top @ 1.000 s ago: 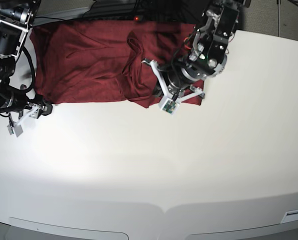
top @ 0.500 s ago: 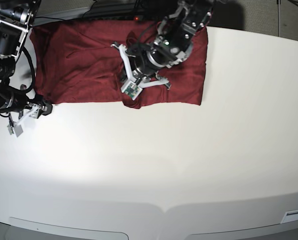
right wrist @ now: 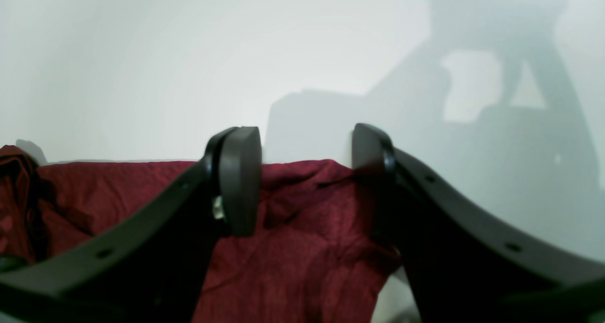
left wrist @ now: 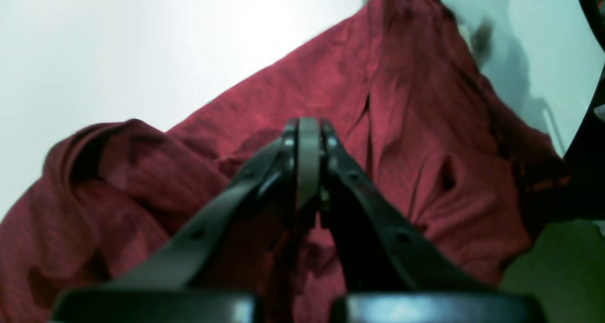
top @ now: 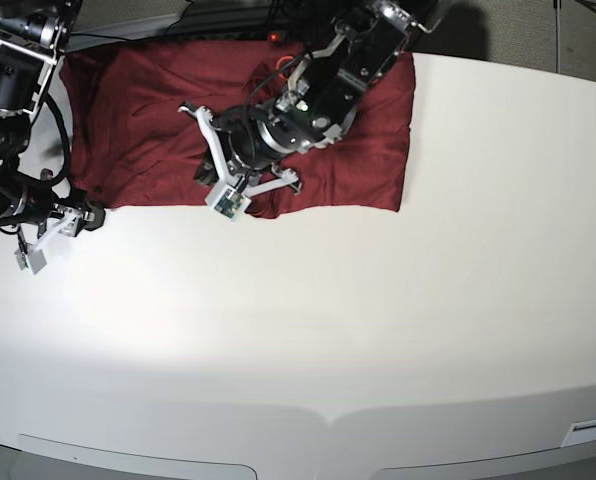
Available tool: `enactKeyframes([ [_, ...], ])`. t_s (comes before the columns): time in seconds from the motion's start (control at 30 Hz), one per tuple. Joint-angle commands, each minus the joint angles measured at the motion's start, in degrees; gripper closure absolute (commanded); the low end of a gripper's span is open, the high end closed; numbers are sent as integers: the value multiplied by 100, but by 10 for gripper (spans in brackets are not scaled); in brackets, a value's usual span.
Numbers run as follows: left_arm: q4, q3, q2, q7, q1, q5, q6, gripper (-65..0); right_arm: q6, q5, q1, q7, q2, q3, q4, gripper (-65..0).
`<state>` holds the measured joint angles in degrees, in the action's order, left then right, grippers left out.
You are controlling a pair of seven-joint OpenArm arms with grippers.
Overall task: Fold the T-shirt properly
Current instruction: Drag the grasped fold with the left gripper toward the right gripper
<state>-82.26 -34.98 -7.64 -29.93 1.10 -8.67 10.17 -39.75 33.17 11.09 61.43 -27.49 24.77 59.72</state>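
A: How far along is the fold?

B: Partly, I'd judge. The thin maroon long-sleeved T-shirt (top: pixel 158 120) lies as a wide band at the far edge of the white worktop (top: pixel 378 330), its long axis along that edge; a rumpled ridge remains mid-shirt.

A: The claws?

B: The left claw (left wrist: pixel 308 171), over mid-shirt, is pressed together; pinching cloth, I can't tell. The right claw (right wrist: pixel 305 171) is spread, at the shirt's corner.

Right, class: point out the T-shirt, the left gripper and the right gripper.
T-shirt (top: pixel 138 120), base view, flat left part of the fabric.
Left gripper (left wrist: pixel 308 138), left wrist view, tips of its shut jaws.
Right gripper (right wrist: pixel 306 148), right wrist view, gap between its open fingertips.
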Motion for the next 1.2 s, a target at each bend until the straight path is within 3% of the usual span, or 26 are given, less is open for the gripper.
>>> enactKeyframes([
  [0.0, -243, 133, -74, 122, -96, 66, 2, 0, -25, -15, 63, 48, -105, 17, 63, -315],
  [0.2, -907, 1091, -74, -566, -94, 643, -455, 0, -25, -15, 63, 44, -105, 17, 63, -315],
  [0.37, -911, 1517, -74, -616, 210, 1137, -444, 0, -25, -15, 63, 42, -105, 17, 63, -315],
  [0.53, -911, 1502, -76, -4, 824, 1233, -437, 0, -25, -15, 63, 42, -107, 17, 63, -315],
  [0.7, -898, 1434, -76, 146, 1165, 1233, -439, 0, -25, -15, 63, 31, -105, 17, 63, -315],
  [0.93, -466, 638, -83, 426, 1187, 1239, -439, 0, -25, -17, 63, 33, -107, 17, 63, -315],
  [1.03, -269, 278, -94, 535, 1095, 1742, -490, 0, -25, -15, 63, 33, -107, 17, 63, -315],
  [1.17, -256, 72, -101, 671, 879, 1582, -595, 0, -25, -15, 63, 28, -107, 17, 63, -315],
])
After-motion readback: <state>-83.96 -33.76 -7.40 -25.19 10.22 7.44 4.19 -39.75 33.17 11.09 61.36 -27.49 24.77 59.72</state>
